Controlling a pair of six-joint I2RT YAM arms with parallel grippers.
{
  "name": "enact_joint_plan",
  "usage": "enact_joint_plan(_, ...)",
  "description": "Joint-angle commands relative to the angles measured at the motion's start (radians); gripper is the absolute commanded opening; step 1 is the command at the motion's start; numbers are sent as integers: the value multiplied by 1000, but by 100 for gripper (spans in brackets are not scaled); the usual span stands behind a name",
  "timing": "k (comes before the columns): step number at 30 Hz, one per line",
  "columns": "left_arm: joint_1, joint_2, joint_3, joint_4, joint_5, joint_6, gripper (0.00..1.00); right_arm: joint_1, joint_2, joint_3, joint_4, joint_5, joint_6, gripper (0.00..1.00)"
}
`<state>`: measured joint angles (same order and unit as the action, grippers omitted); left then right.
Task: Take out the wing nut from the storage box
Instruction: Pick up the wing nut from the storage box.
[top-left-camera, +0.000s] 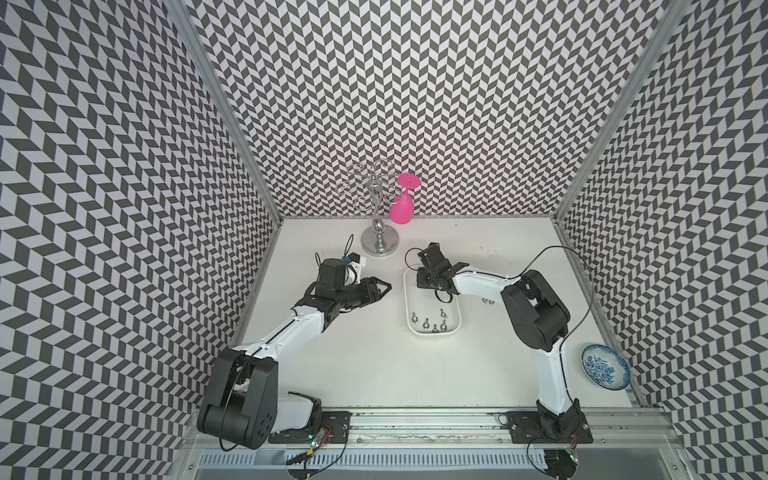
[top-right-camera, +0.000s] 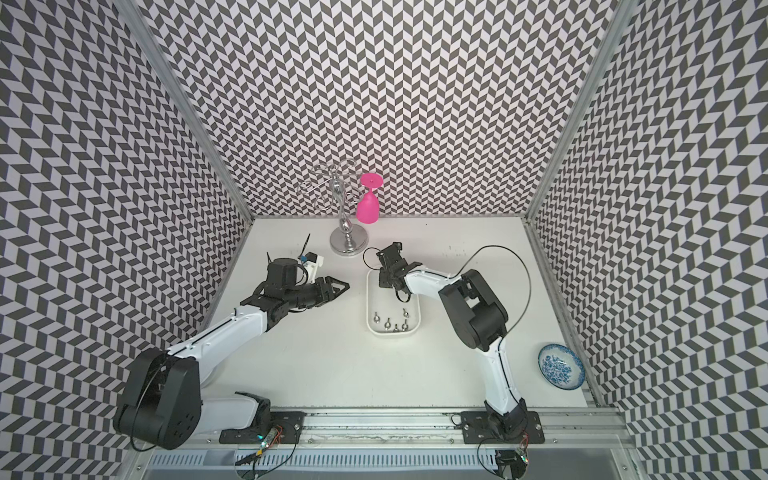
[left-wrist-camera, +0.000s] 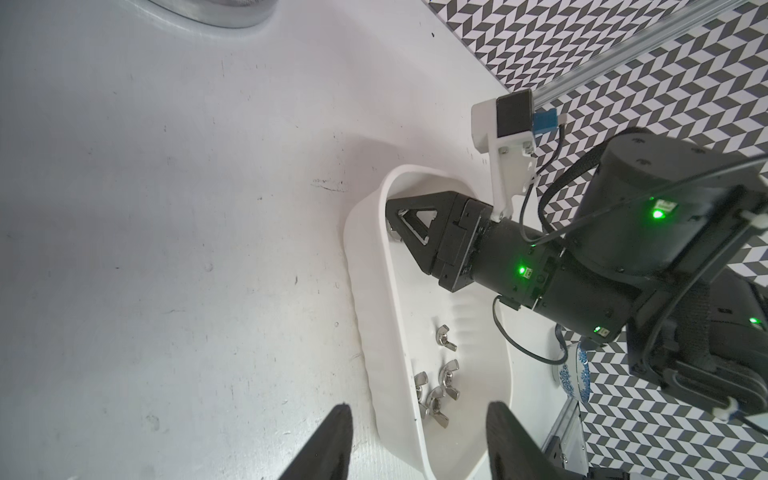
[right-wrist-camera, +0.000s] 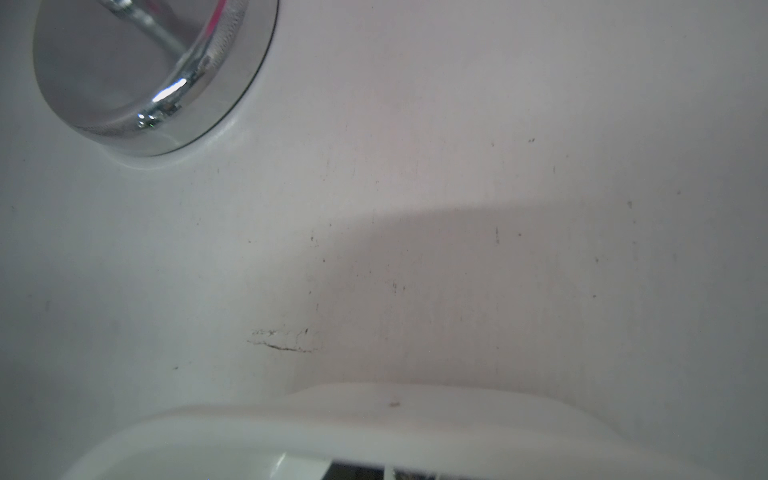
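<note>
The storage box (top-left-camera: 433, 333) (top-right-camera: 368, 299) is a shallow white tray right of the table's middle, and it is also in the left wrist view (left-wrist-camera: 384, 316). Several silver wing nuts (top-left-camera: 424, 324) (left-wrist-camera: 448, 373) lie loose at its near end. My right gripper (top-left-camera: 419, 279) (top-right-camera: 381, 279) (left-wrist-camera: 392, 226) reaches down into the box's far left corner. Its fingers (right-wrist-camera: 357, 471) stand almost together, and bright metal shows at the tips, apparently a wing nut. My left gripper (top-left-camera: 388, 286) (left-wrist-camera: 417, 409) hovers left of the box, open and empty.
A chrome stand (top-left-camera: 379, 241) with an upside-down pink glass (top-left-camera: 402, 205) stands at the back, close behind both grippers. Two wing nuts (top-left-camera: 487, 301) lie on the table right of the box. A blue-patterned bowl (top-left-camera: 604, 367) sits near the right wall.
</note>
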<state>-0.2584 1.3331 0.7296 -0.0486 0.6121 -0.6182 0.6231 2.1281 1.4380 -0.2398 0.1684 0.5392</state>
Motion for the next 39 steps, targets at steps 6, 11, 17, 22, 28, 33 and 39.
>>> enact_joint_plan(6,10,-22,-11,13,9,13,55,-8,51,-17,42,31,-43,12)
enact_joint_plan(11,10,-16,-15,18,15,10,55,-6,40,-22,36,30,-63,4)
enact_joint_plan(17,10,-12,-17,24,18,8,55,-3,1,-56,37,19,-79,0)
enact_joint_plan(22,6,-3,-19,29,22,4,55,13,-62,-90,40,7,-95,0)
enact_joint_plan(28,-4,-7,-15,32,23,8,55,39,-158,-117,19,5,-112,0)
enact_joint_plan(33,-20,-6,-5,32,21,7,55,45,-227,-149,15,6,-120,0)
enact_joint_plan(39,-59,-1,20,56,15,-18,55,41,-284,-153,-5,46,-138,0)
